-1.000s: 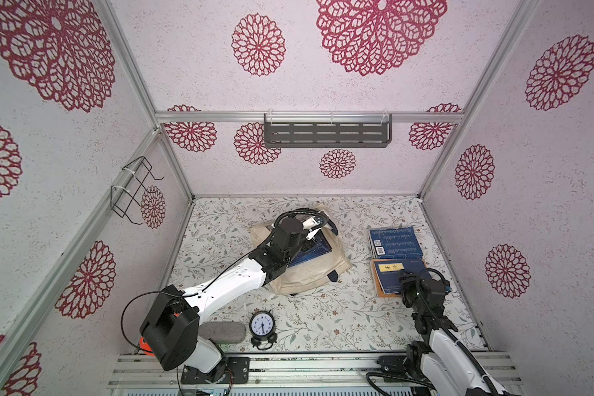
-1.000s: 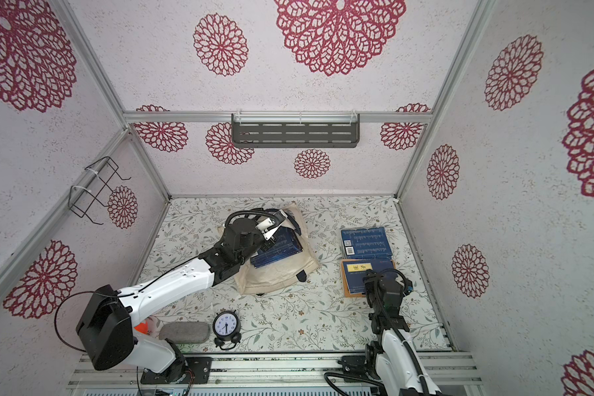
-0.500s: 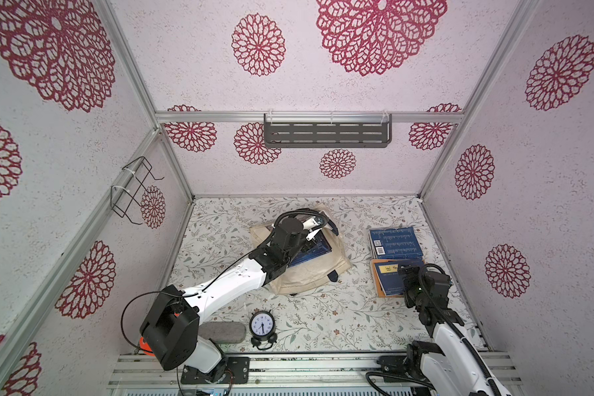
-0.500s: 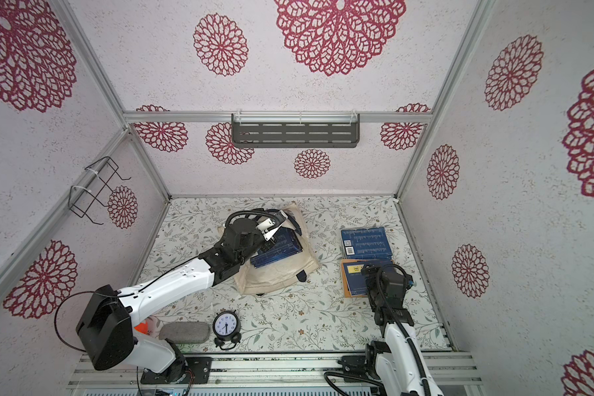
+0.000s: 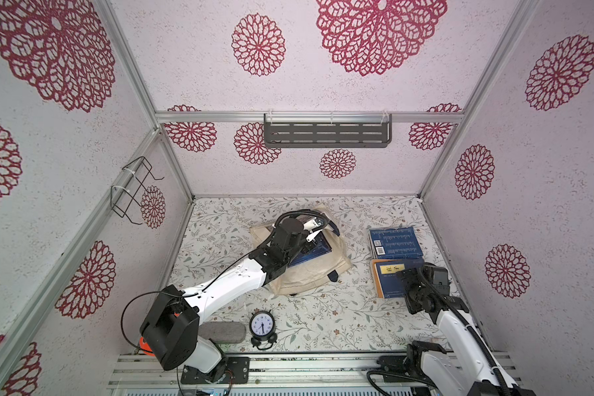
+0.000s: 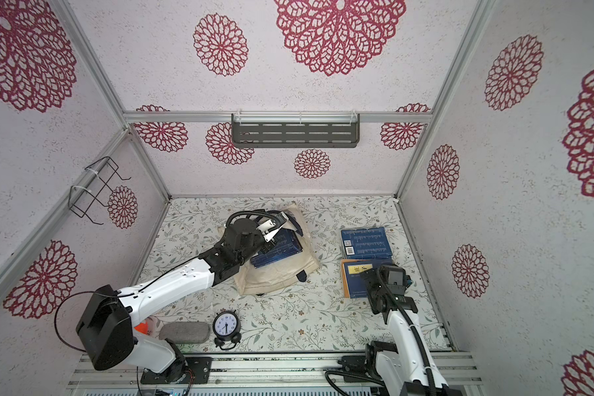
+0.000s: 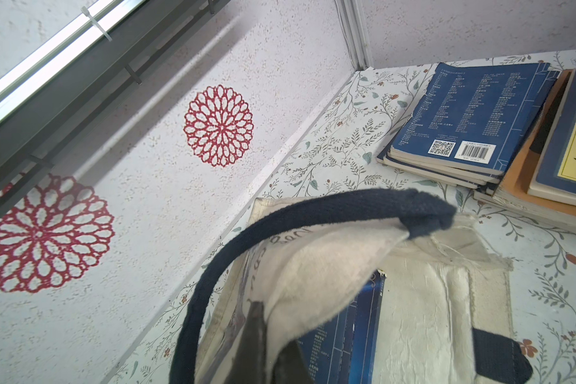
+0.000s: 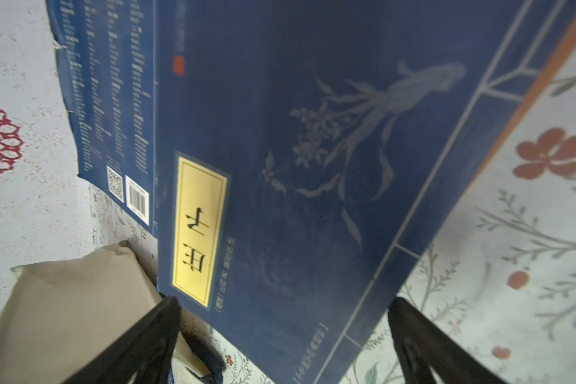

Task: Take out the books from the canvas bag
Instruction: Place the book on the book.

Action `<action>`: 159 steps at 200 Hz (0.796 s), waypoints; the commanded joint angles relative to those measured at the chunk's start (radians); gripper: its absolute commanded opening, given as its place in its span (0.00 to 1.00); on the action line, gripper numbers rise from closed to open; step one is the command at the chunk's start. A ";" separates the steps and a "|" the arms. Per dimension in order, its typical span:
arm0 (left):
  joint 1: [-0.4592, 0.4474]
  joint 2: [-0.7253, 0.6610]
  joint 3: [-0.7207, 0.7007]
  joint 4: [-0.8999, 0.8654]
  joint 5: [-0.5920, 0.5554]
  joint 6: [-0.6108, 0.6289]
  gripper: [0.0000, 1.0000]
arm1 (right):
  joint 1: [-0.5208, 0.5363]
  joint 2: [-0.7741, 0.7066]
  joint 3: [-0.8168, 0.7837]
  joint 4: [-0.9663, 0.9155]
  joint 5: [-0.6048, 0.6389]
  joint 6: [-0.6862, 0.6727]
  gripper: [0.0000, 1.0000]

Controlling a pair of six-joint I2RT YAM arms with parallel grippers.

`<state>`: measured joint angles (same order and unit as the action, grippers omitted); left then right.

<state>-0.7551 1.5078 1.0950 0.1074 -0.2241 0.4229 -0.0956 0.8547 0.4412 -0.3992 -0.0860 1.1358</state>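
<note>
Left pincer [image 7: 273, 349] pinches the canvas bag [image 5: 309, 274] flap open, one navy book [image 5: 314, 248] showing inside; right pincer [image 8: 283, 299], spread, hovers over stacked books [image 5: 393, 241] on the table [image 5: 323, 308], so it likely closes next on the yellow-label book's edge there.

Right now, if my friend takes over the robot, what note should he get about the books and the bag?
Grippers: the left gripper is shut on the canvas bag, pinching its upper flap and holding the mouth up. The right gripper is open and empty, over the yellow-label navy book.
Done: a navy stack lies on the table to the bag's right. Beside it, the yellow-label book lies on an orange book.
Left: one navy book shows inside the bag. More may be hidden.
</note>
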 commanded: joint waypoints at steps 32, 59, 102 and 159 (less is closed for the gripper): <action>-0.018 -0.002 0.037 0.025 0.027 0.010 0.00 | -0.006 -0.066 0.065 -0.119 0.044 -0.033 0.99; -0.018 -0.001 0.041 0.024 0.028 0.002 0.00 | 0.021 -0.127 0.073 -0.079 0.020 -0.073 0.99; -0.018 0.002 0.046 0.026 0.025 -0.011 0.00 | 0.193 -0.308 0.030 0.098 0.001 -0.094 0.97; -0.018 0.003 0.048 0.041 0.015 -0.026 0.00 | 0.584 -0.216 -0.037 0.356 0.156 0.001 0.95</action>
<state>-0.7567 1.5120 1.1084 0.0914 -0.2199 0.4053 0.3546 0.5816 0.4316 -0.1955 -0.0372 1.0847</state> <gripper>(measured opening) 0.058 0.953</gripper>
